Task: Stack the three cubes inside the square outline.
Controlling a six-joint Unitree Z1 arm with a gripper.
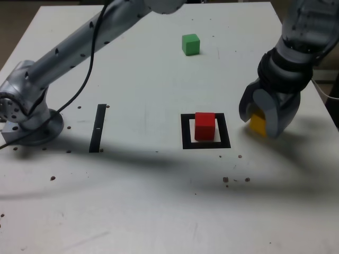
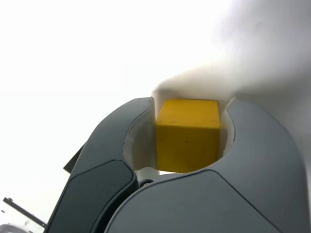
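**Yellow cube gripped, one block in place, one waiting**

Cubes sit at three separate spots on the white counter (image 1: pixel 148 211), and none is stacked yet. Red cube (image 1: pixel 205 126) stands alone inside the square outline (image 1: pixel 185 132), on its white centre, forming the base of the tower to come. Yellow cube (image 1: pixel 258 125) is at the exterior view's right of the outline, near it but apart, caught inside the pincer (image 1: pixel 260 120); the wrist view shows the pincer (image 2: pixel 187 141) closed on the yellow cube (image 2: pixel 187 133), its dark curved jaws pressed to two opposite faces. Whether the block rests on the counter or is lifted clear cannot be told. Green cube (image 1: pixel 190 44) lies untouched at the far side of the counter, well apart from the others. A thin black strip (image 1: pixel 98 128) lies at the exterior view's left of the outline, near the arm's base (image 1: pixel 26 119).

By the look of things, roughly a third of the job is done: one block is placed, the second is in hand and must go on top of the red, and the green is left to fetch.
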